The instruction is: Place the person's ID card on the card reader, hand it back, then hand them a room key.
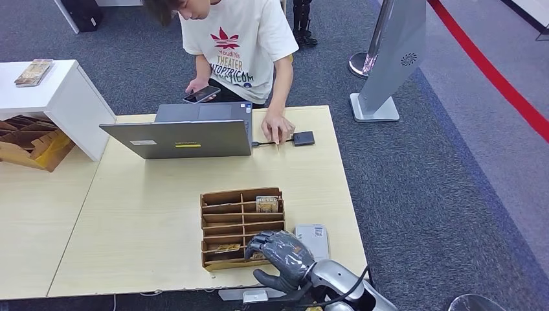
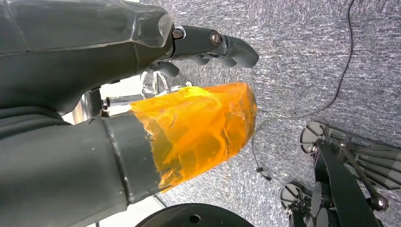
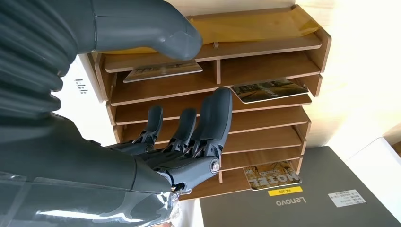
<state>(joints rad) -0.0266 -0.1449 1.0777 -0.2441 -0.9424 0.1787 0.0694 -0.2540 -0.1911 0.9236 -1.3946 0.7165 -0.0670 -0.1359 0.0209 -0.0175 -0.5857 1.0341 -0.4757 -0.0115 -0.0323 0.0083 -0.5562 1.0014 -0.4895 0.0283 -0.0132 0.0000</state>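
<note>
Here the empty right hand (image 3: 189, 142) spreads over the card (image 3: 273, 174) rack beside the Lenovo laptop (image 3: 321, 198).

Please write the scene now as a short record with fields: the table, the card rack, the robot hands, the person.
table: light wood table with an open grey laptop
card rack: brown wooden rack with slots, a few cards in them, one card near the right hand's fingers
card reader: flat grey device right beside the rack
right hand: open, over the rack's near end, holding nothing
left hand: hangs over grey carpet, holding nothing
person: stands behind the table, a phone in one hand, the other hand on the table
</note>
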